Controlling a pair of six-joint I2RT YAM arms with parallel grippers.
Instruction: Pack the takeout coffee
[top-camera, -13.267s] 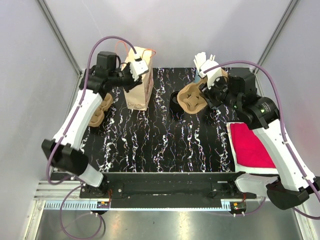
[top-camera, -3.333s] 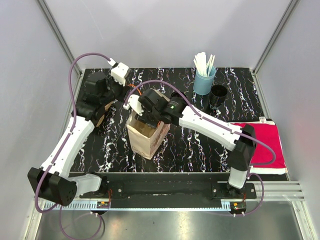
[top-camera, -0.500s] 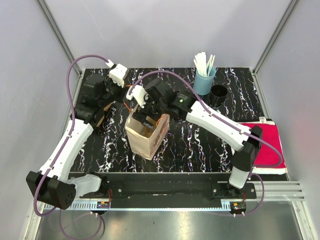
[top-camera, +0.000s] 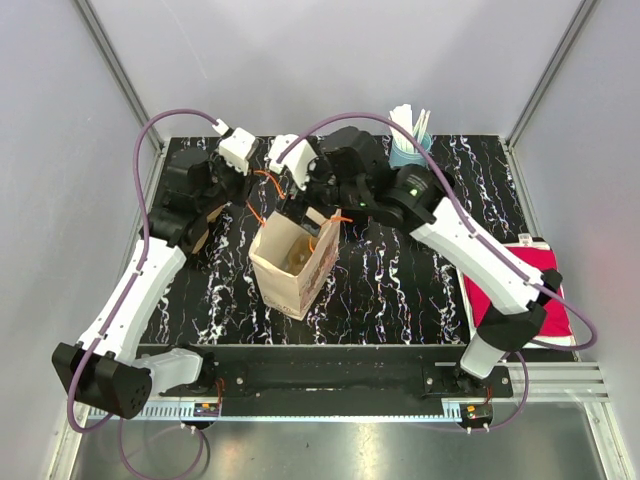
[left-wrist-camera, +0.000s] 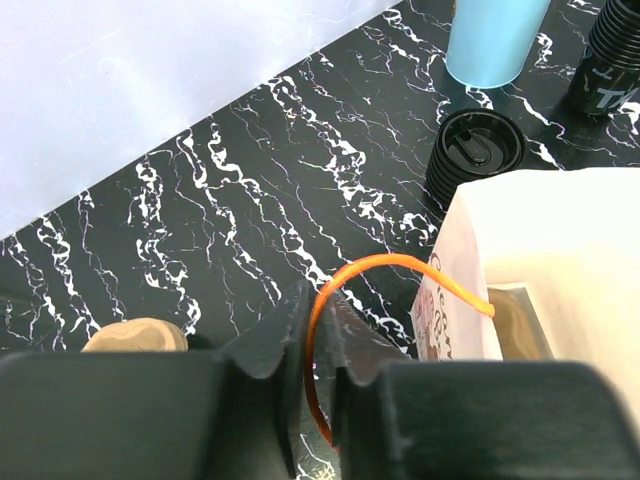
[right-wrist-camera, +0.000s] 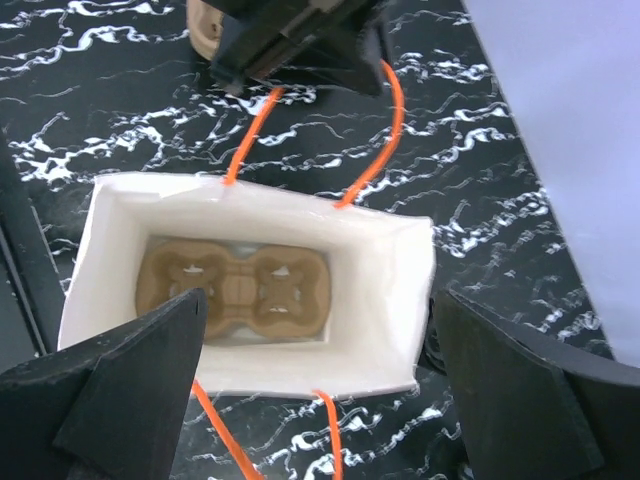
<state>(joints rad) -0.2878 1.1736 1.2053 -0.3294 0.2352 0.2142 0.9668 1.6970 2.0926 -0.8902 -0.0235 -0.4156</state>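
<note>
**Top view:** the paper bag (top-camera: 300, 275) stands open at the table's centre, with my left gripper (top-camera: 243, 190) at its 10 o'clock and my right gripper (top-camera: 303, 200) over its 12 o'clock rim. **Left wrist view:** the fingers stand almost together with the bag's orange handle (left-wrist-camera: 400, 262) between them, though I cannot tell whether they bite it; a black lidded cup (left-wrist-camera: 478, 155) waits at the bag's 11 o'clock. **Right wrist view:** the fingers are spread wide and empty above the cup carrier (right-wrist-camera: 235, 285), which lies flat on the bag floor. I judge the carrier step done, and the next move calls for a clean lift-out and then fetching the cup.
</note>
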